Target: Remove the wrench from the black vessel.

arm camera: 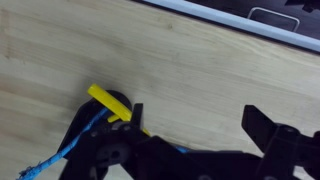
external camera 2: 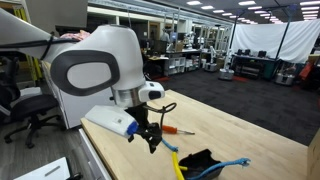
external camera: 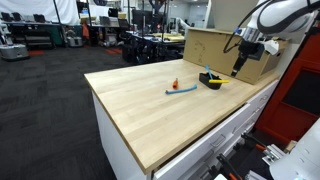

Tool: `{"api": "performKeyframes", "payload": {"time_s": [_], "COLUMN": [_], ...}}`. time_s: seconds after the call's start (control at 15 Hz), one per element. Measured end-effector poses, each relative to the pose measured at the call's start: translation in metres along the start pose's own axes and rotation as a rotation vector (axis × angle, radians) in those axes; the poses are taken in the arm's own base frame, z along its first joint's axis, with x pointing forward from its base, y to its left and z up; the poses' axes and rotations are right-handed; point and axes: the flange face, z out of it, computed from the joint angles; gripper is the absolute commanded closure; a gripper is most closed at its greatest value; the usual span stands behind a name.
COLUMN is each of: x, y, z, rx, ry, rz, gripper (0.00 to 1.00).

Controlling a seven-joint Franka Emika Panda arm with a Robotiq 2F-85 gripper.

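Observation:
The black vessel (external camera: pixel 211 82) is a small low bowl on the wooden table, in front of the cardboard box. The yellow wrench (external camera: pixel 209 74) lies in it with one end sticking over the rim. In the wrist view the wrench (arm camera: pixel 108 101) juts up-left out of the bowl (arm camera: pixel 92 128), close to the left finger. In an exterior view the wrench (external camera 2: pixel 174 158) leans out of the bowl (external camera 2: pixel 203 160). My gripper (external camera: pixel 237 68) (arm camera: pixel 198 118) (external camera 2: pixel 153 145) hangs open and empty above the table, just beside the bowl.
A slender blue tool (external camera: pixel 181 91) lies on the table with one end at the bowl. A tiny red-orange object (external camera: pixel 174 83) lies near it. A big cardboard box (external camera: pixel 212 48) stands behind the bowl. The table edge (arm camera: pixel 230 20) runs along the top of the wrist view.

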Motion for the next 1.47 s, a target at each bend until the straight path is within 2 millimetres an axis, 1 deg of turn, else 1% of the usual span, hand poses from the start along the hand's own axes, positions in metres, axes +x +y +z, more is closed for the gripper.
{"api": "performKeyframes", "payload": {"time_s": [0.27, 0.47, 0.67, 0.93, 1.07, 1.27, 1.33, 1.4, 1.47], "x": [0.011, 0.021, 0.034, 0.049, 0.052, 0.051, 0.049, 0.047, 0.046], "y": [0.047, 0.073, 0.087, 0.097, 0.104, 0.114, 0.117, 0.12, 0.121], "z": [0.021, 0.042, 0.063, 0.09, 0.103, 0.118, 0.122, 0.125, 0.127], "rx": [0.006, 0.01, 0.015, 0.021, 0.025, 0.029, 0.033, 0.036, 0.039], "ry": [-0.015, -0.045, -0.061, -0.069, -0.077, -0.095, -0.102, -0.109, -0.115], "rz": [-0.211, -0.378, -0.546, -0.768, -0.846, -0.912, -0.922, -0.93, -0.936], "gripper": [0.0, 0.0, 0.0, 0.0, 0.0, 0.0, 0.04, 0.27, 0.29]}}
